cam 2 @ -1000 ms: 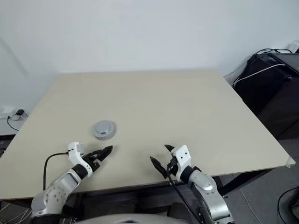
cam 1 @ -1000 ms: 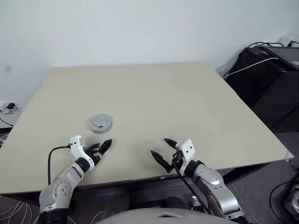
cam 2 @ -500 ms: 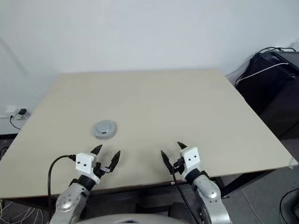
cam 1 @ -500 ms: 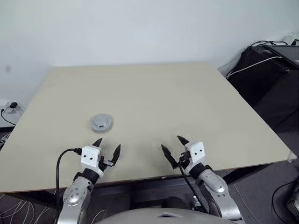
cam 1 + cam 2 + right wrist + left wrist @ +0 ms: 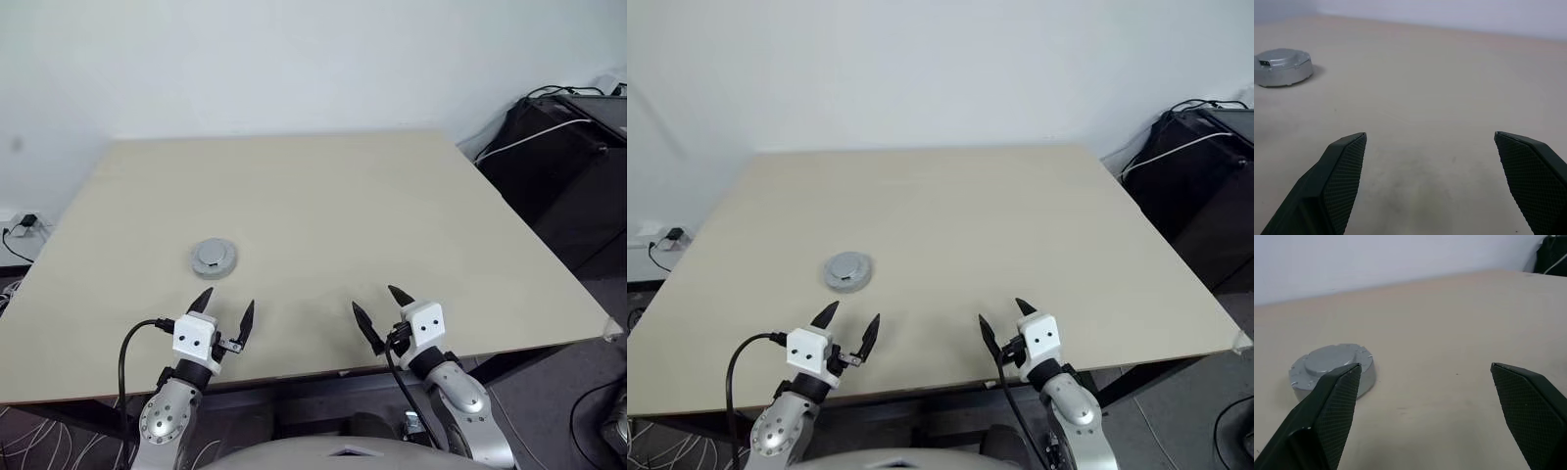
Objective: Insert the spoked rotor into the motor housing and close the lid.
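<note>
Wall socket: a plug and cable (image 5: 20, 227) are seen on the floor side, past the worktop's left edge.
Worktop: a pale beige top (image 5: 323, 206) is seen, set against a white wall.
Lid: a pale grey round disc (image 5: 213, 257) with a raised centre is seen lying flat on the left half of the worktop, just beyond the left gripper's fingertips. It is also seen in the left wrist view (image 5: 1332, 369) and the right wrist view (image 5: 1283, 66). The housing and rotor under it cannot be told.
Left gripper: (image 5: 223, 313) is held at the near worktop edge, just short of the lid; its black fingers (image 5: 1334, 406) are spread wide apart, nothing is held between them.
Right gripper: (image 5: 382, 311) is held at the near edge, right of centre; its fingers (image 5: 1344, 171) are spread wide apart, nothing is gripped.
Dark equipment: black boxes with cables (image 5: 558, 147) are seen beyond the worktop's right side.
</note>
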You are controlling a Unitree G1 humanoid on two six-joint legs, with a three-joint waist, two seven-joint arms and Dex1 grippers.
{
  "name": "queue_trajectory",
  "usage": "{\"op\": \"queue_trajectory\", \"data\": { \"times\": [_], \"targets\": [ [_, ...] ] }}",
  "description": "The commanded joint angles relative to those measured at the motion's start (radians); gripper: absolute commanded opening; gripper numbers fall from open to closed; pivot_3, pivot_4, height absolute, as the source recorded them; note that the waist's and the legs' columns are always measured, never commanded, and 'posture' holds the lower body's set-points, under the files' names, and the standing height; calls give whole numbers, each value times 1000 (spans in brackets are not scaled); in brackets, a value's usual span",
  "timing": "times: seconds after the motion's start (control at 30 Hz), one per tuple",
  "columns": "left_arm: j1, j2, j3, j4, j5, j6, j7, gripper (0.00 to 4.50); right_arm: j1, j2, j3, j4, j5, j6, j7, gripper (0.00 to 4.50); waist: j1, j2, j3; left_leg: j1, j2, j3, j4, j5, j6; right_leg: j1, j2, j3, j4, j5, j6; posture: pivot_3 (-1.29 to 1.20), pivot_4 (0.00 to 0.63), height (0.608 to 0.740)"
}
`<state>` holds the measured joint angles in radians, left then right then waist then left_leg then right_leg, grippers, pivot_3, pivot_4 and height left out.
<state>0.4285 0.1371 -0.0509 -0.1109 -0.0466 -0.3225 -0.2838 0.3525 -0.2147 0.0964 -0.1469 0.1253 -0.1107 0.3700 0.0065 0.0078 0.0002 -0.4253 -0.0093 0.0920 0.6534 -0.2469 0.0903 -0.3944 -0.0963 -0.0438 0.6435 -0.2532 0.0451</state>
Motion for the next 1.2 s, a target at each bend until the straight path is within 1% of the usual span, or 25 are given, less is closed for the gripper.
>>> {"op": "queue_trajectory", "data": {
  "times": [0.03, 0.63, 1.2],
  "targets": [
    [-10, -9, -8, -16, -2, -16, 11, 4476, -3, 3, -8, -50, 13, 10, -4, 4500, 1, 0, 0, 0, 0, 0, 0, 0, 0, 0, 0, 0, 0, 0, 0, 0, 0, 740],
    [-24, -14, -20, 8, 1, -15, 10, 4476, -16, 9, -4, -81, 3, 47, -13, 4500, 7, 0, 0, 0, 0, 0, 2, 0, 0, 0, 0, -1, 0, 0, 0, 0, 0, 740],
    [-50, -17, -34, 34, 0, -21, 5, 4476, -17, 10, -10, -33, 1, 5, -2, 4500, 7, 0, 0, 0, 0, 0, 3, 0, 0, 1, 0, -1, 1, 0, 0, 0, 0, 740]
  ]
}}
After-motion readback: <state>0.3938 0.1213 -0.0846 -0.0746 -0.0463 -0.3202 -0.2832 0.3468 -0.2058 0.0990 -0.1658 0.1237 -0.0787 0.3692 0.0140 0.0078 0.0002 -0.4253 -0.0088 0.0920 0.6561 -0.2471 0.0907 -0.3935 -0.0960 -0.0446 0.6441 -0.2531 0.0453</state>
